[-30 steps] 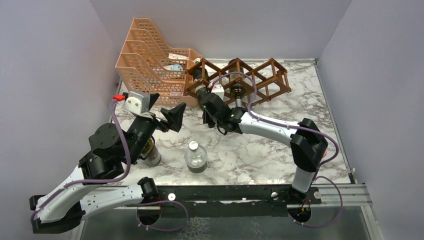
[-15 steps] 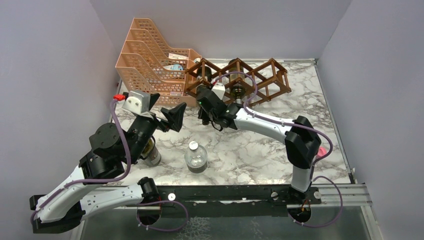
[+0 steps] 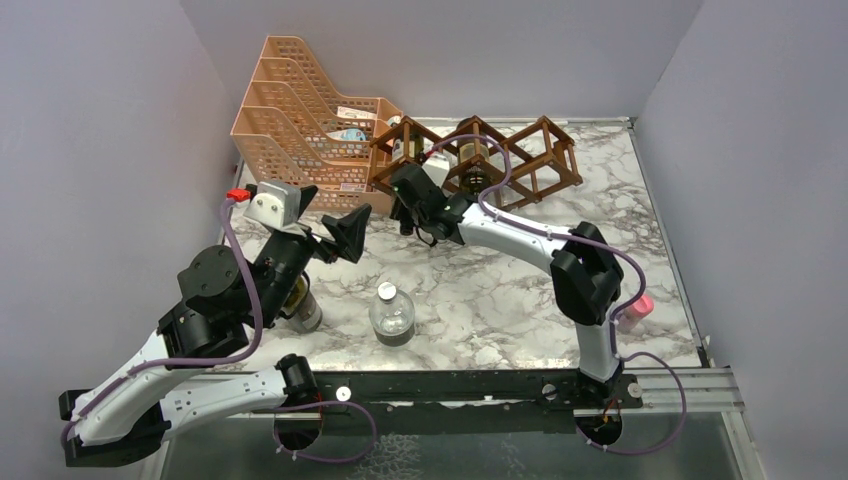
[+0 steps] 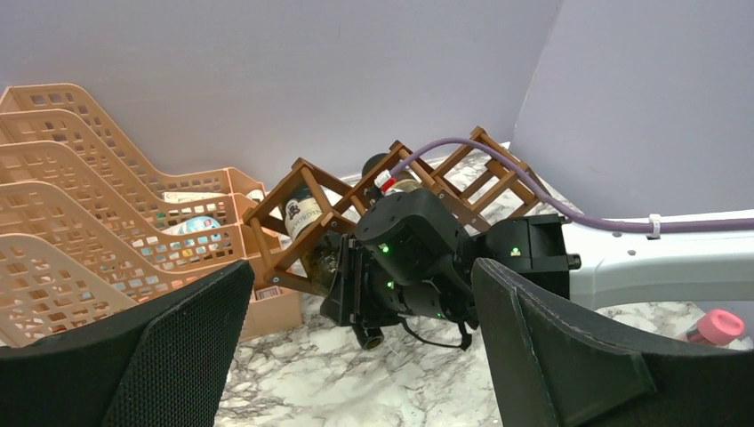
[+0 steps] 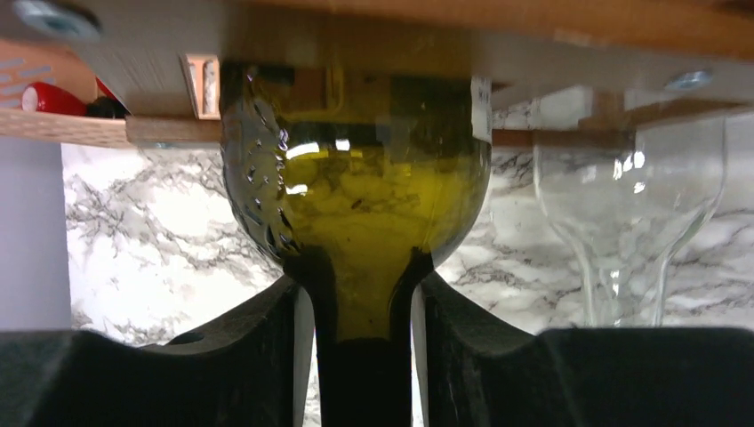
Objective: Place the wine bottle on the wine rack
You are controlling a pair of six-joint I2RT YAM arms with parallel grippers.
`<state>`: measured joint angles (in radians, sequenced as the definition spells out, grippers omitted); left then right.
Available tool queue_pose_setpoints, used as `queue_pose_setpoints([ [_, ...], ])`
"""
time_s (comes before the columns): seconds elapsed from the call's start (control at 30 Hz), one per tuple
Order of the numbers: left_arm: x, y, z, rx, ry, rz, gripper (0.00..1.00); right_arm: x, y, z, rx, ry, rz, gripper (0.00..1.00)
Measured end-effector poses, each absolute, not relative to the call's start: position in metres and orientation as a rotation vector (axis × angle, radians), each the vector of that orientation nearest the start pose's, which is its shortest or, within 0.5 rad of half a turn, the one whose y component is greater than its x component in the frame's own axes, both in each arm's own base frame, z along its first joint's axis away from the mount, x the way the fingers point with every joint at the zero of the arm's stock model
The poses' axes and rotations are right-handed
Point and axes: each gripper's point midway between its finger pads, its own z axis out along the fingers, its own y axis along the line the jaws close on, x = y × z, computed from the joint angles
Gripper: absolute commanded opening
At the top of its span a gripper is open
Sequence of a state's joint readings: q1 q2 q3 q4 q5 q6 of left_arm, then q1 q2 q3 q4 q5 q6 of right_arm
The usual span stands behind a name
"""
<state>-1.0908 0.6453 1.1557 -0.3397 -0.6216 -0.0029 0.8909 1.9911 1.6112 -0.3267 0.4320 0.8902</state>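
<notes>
The dark green wine bottle (image 5: 356,205) lies in the leftmost diamond cell of the reddish-brown wine rack (image 3: 520,165), its neck pointing out toward the arms. In the left wrist view its labelled body (image 4: 302,213) rests between the rack's slats (image 4: 311,178). My right gripper (image 3: 408,195) sits at the rack's front around the neck. In the right wrist view the right gripper (image 5: 360,302) has thin slits of light between each finger and the neck, so it is open slightly. My left gripper (image 3: 335,215) hovers wide open left of it, holding nothing.
A peach perforated file tray (image 3: 290,110) stands left of the rack. A second bottle (image 3: 473,155) lies in the middle cell. A clear plastic bottle (image 3: 391,312) stands near the front, a pink-capped item (image 3: 640,305) by the right arm, and a clear glass (image 5: 622,205) bottle lies in the rack.
My right arm has pushed forward and left, sliding the wine bottle deeper into the left cell. Its jaws have then eased apart off the neck. The left arm has stayed still.
</notes>
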Motion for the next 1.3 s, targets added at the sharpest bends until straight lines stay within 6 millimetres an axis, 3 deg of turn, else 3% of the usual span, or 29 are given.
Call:
queue_pose_setpoints([
  [0.4,0.196,-0.142,0.436,0.294,1.431,-0.386,0.99,0.393,0.4,0.152,0.248,2.177,0.511,0.7],
  [0.63,0.2,-0.144,0.433,0.317,1.435,-0.34,0.99,0.38,0.385,0.162,0.238,2.164,0.523,0.88],
  [0.87,0.204,-0.146,0.437,0.312,1.421,-0.318,0.99,0.364,0.364,0.216,0.214,2.06,0.602,0.88],
  [1.0,0.207,-0.151,0.439,0.317,1.421,-0.311,0.99,0.35,0.359,0.245,0.077,1.977,0.675,0.82],
  [1.1,0.207,-0.151,0.449,0.299,1.402,-0.326,0.99,0.337,0.37,0.262,-0.1,1.915,0.766,0.77],
  [1.3,0.207,-0.141,0.48,0.205,1.345,-0.354,0.99,0.301,0.409,0.285,-0.489,1.777,0.974,0.76],
])
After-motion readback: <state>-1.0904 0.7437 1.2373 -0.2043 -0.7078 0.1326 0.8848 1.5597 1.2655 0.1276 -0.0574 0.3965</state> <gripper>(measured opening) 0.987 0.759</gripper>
